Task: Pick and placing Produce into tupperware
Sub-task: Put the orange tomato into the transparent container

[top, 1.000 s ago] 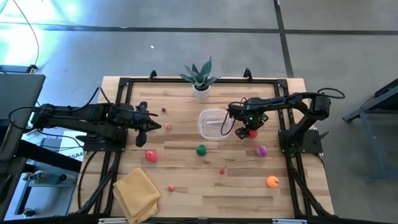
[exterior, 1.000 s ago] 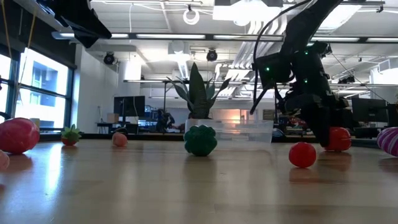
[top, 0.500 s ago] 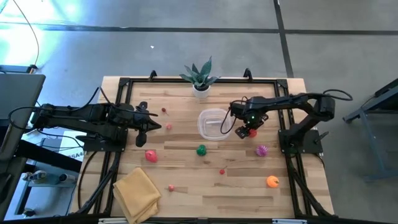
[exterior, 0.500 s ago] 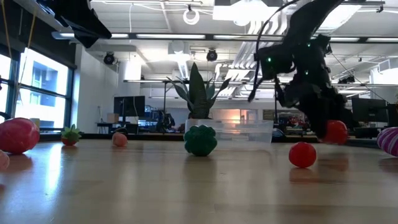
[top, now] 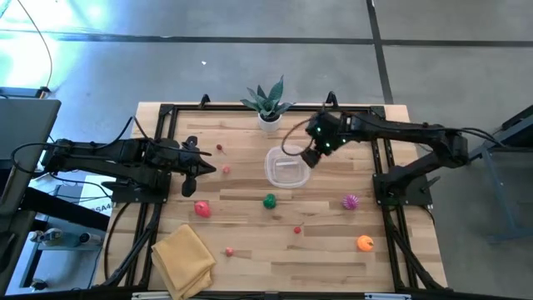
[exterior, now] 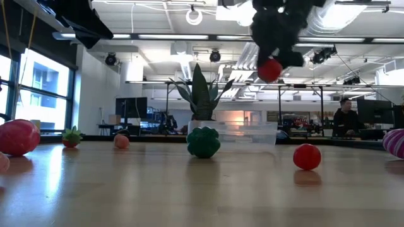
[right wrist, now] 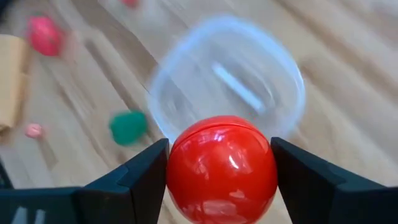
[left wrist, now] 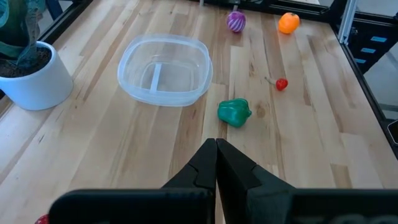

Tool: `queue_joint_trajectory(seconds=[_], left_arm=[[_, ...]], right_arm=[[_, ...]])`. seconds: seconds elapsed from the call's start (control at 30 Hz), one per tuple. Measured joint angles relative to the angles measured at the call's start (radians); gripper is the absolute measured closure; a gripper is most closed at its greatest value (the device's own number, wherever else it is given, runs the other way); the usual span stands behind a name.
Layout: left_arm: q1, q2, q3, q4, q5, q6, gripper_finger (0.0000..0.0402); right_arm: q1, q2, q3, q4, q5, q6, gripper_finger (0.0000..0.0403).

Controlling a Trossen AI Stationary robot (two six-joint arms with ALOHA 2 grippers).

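My right gripper [top: 308, 156] is shut on a shiny red ball [right wrist: 221, 163], high above the table in the low view [exterior: 270, 69]. It hangs over the right rim of the clear tupperware [top: 286, 166], which shows below the ball in the right wrist view [right wrist: 227, 81]. My left gripper [top: 200, 171] is shut and empty at the table's left; it also shows in the left wrist view [left wrist: 216, 149]. Loose produce lies on the table: a green piece [top: 269, 201], a pink-red one [top: 202, 208], a spiky purple one [top: 350, 202] and an orange one [top: 365, 242]. My right gripper pinches the red ball between its two fingers, one finger [right wrist: 146, 171] on each of two opposite sides [right wrist: 177, 163]. The fingers come from above, pointing down toward the tupperware. The ball is lifted clear of the table and the container.
A potted plant [top: 268, 104] stands at the far edge behind the tupperware. A folded yellow cloth [top: 183, 258] lies at the near left. Small red and pink pieces lie at the near middle [top: 297, 230], [top: 228, 251] and by my left gripper [top: 221, 148], [top: 226, 169].
My right gripper has risen from the table with the red ball and gone toward the left and far edges, from right of the tupperware to over its right rim. The ball is lifted well clear now.
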Motion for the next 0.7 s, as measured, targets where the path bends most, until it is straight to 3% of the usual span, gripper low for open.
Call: queue_joint_trajectory(seconds=[0.3,0.7], left_arm=[[0.000,0.000,0.000,0.000,0.000,0.000,0.0401],[0.000,0.000,0.000,0.000,0.000,0.000,0.0401]], right_arm=[[0.001,0.230,0.192,0.034,0.009,-0.188,0.0162],[0.001,0.499,0.200,0.106,0.005,-0.329,0.0162]])
